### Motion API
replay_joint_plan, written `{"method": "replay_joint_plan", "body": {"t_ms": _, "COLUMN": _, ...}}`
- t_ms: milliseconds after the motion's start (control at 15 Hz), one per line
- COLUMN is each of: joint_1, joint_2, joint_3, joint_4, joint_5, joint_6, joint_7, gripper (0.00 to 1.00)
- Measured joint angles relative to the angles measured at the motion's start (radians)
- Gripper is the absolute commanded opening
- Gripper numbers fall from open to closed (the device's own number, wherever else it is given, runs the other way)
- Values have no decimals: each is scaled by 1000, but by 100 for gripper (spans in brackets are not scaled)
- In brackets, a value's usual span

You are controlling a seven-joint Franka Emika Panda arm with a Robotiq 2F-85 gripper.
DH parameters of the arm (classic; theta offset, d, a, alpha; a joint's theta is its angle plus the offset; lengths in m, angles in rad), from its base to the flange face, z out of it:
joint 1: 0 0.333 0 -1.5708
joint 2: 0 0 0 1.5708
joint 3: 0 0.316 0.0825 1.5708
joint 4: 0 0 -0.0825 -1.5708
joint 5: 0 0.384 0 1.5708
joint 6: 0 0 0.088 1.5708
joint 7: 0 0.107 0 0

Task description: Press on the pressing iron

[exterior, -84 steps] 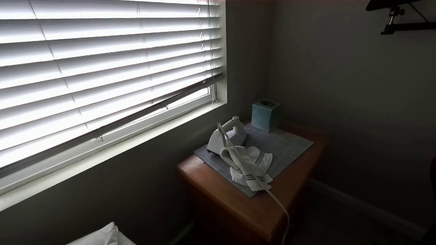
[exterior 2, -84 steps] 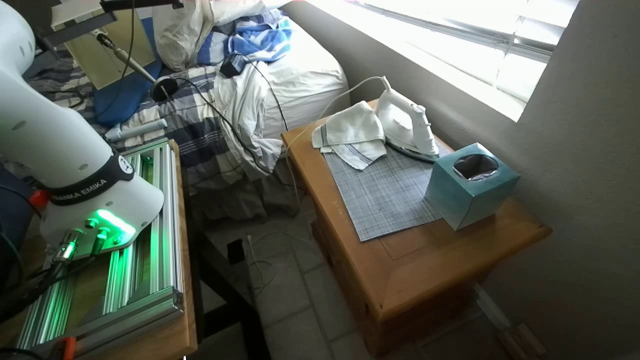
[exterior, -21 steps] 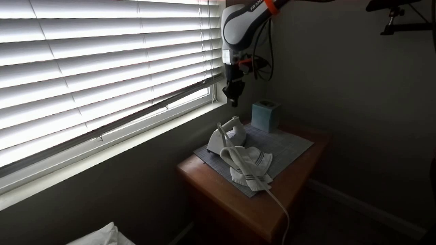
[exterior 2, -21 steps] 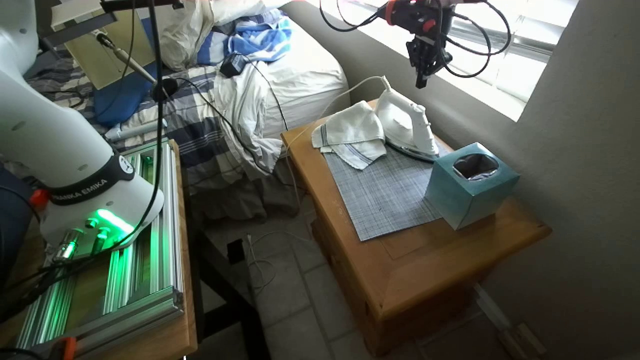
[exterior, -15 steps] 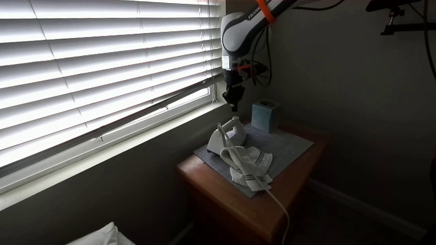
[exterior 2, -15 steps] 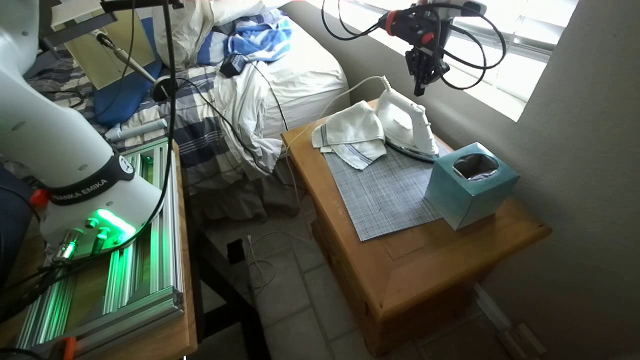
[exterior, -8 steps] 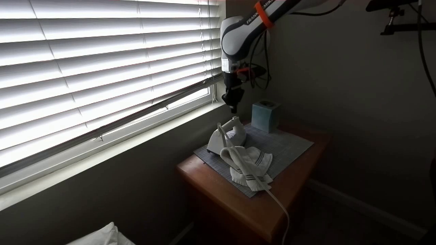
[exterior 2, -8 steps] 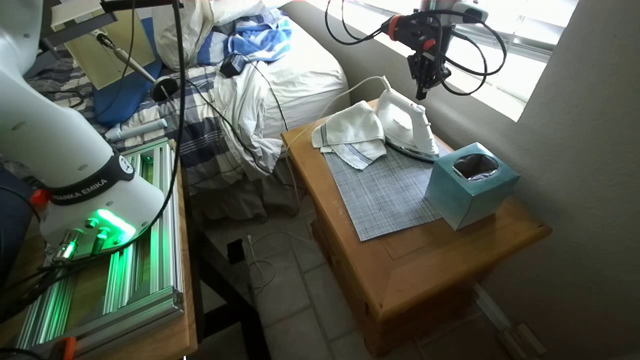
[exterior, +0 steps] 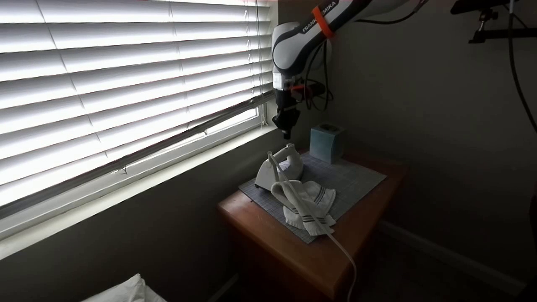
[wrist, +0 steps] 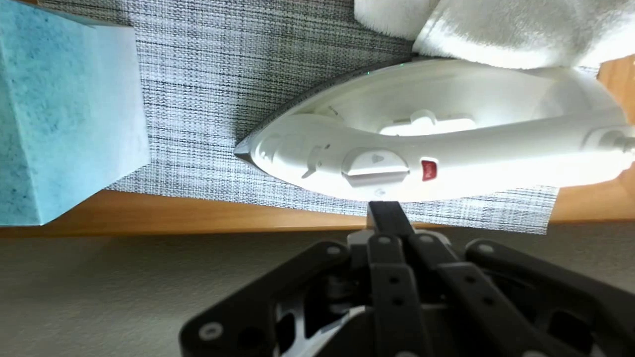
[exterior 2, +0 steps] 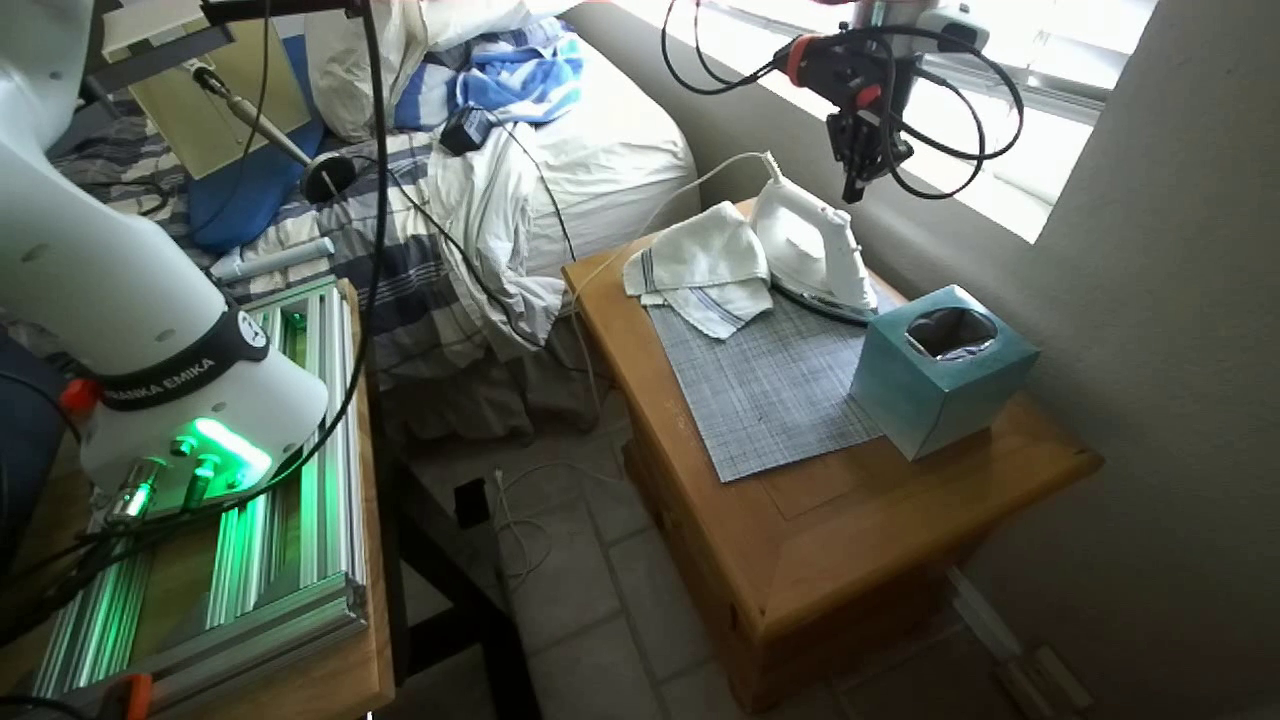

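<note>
In your wrist view the left edge slices the square-sided teal cardboard box (wrist: 74,114), the top edge trims the crumpled striped white cloth towel (wrist: 516,34), and the bottom edge cuts off the body of the black two-fingered gripper (wrist: 390,213). You can't read the marks on the round white dial (wrist: 375,163) (too small) of the whitish-grey, arch-handled plastic iron (wrist: 461,141). In an exterior view the towel hides part of the iron's lower side, and the pale thin cord (exterior: 355,272) runs off past the bottom edge. In both exterior views the top edge cuts your black-and-white jointed arm (exterior: 289,50).
</note>
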Motion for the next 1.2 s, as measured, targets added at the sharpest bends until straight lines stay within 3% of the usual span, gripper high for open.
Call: {"method": "replay_joint_plan", "body": {"t_ms": 1200, "joint_1": -3, "joint_2": 81, "joint_3": 0, "joint_4": 111, "joint_5": 12, "joint_6": -83, "joint_7": 21, "gripper": 0}}
